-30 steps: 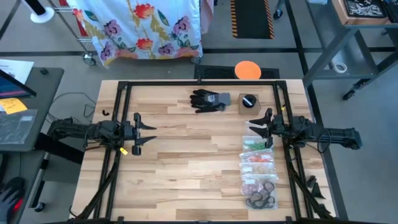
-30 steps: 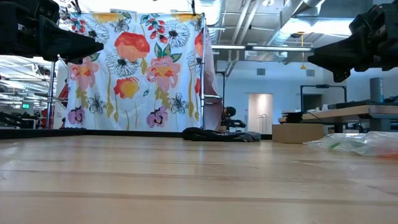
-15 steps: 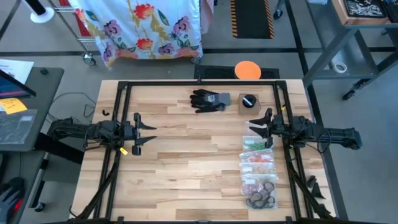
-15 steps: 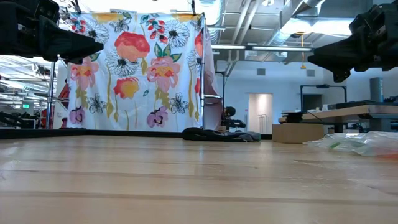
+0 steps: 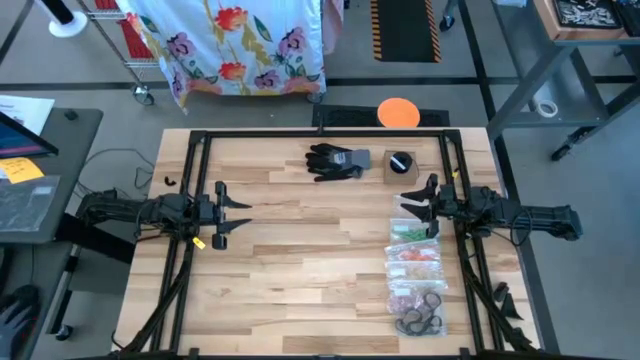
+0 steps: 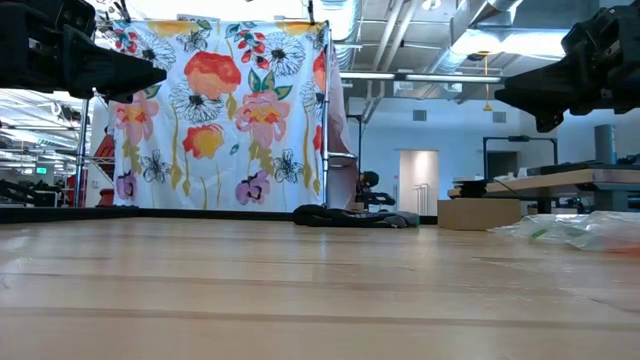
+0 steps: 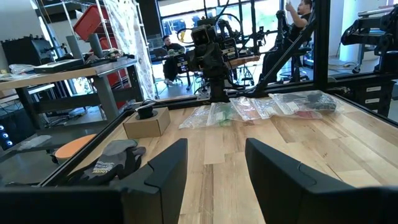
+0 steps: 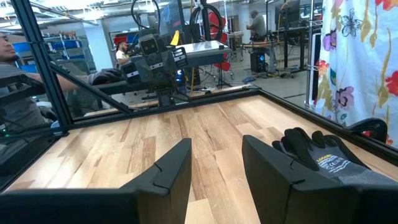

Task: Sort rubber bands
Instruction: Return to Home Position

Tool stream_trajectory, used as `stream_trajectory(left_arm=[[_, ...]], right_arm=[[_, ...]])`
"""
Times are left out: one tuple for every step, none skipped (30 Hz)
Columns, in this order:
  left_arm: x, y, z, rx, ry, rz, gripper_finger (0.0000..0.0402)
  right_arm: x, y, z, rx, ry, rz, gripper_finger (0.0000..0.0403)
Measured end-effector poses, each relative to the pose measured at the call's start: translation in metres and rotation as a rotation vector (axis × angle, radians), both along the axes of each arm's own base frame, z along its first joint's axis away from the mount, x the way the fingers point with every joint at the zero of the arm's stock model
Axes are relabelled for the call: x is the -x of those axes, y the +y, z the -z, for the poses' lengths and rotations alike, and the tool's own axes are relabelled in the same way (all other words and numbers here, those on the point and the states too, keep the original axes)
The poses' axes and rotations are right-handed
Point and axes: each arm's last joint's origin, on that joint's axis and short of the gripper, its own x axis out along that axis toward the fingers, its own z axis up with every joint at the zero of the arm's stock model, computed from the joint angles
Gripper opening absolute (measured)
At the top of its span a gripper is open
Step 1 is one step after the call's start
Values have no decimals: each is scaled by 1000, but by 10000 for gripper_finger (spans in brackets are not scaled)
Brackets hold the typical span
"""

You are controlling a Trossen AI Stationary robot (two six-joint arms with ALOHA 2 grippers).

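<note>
Nothing moved; glove (image 5: 337, 160), box (image 5: 400, 165) lie near seemingly bagged rubber bands (image 5: 418, 321).

**Both Arms Level Above the Table, Fingers Partly Open**

The left arm (image 5: 130, 212) reached in from the left edge of the table (image 5: 300, 270), stretched out flat and held well above the wood. The left gripper (image 5: 238, 215) hung over the table's left half, pointing toward its middle, with its fingers (image 7: 166, 169) parted. The right arm (image 5: 530, 217) mirrored this from the table's right edge. The right gripper (image 5: 408, 210) hovered over the table's right half, facing inward, and its fingers (image 8: 268, 167) were likewise partly open.
</note>
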Motion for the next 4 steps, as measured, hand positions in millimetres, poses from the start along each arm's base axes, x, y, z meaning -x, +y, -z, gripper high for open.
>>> stream_trajectory(left_arm=[[0,0,0,0,0,0,160],[0,0,0,0,0,0,160],[0,0,0,0,0,0,160],[0,0,0,0,0,0,160]], right_arm=[[0,0,0,0,0,0,140],[0,0,0,0,0,0,140],[0,0,0,0,0,0,140],[0,0,0,0,0,0,140]])
